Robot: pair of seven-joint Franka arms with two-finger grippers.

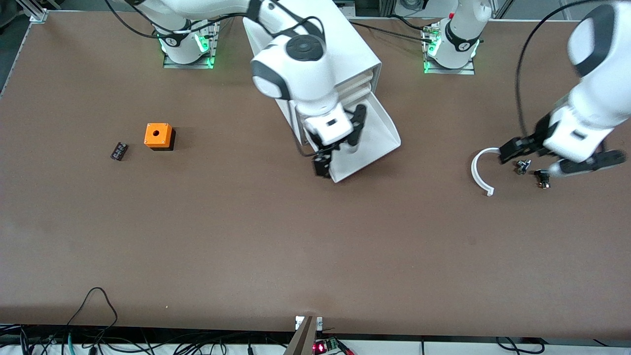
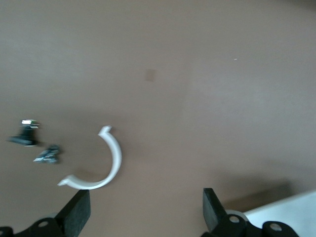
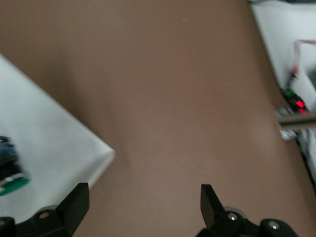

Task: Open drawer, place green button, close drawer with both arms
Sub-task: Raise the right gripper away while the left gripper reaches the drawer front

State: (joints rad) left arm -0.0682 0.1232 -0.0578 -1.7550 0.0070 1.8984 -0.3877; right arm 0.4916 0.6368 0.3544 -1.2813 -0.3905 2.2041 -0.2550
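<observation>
Brown tabletop (image 1: 276,236) fills the frame; at upper centre, the pulled-out white bottom drawer (image 1: 377,133) holds the green-capped button (image 3: 11,183). Beside it the right gripper (image 1: 340,148) is spread wide, nearest the drawer front. At right, the left gripper (image 1: 552,160) is held wide over small black parts (image 1: 532,172).

Cabinet (image 1: 365,64): upper body largely hidden under the right arm. Button (image 3: 10,175): blurred, cut by the right wrist view's edge. Two small dark parts (image 1: 532,172): too small to identify. Left gripper (image 1: 557,159): smeared by blur.
</observation>
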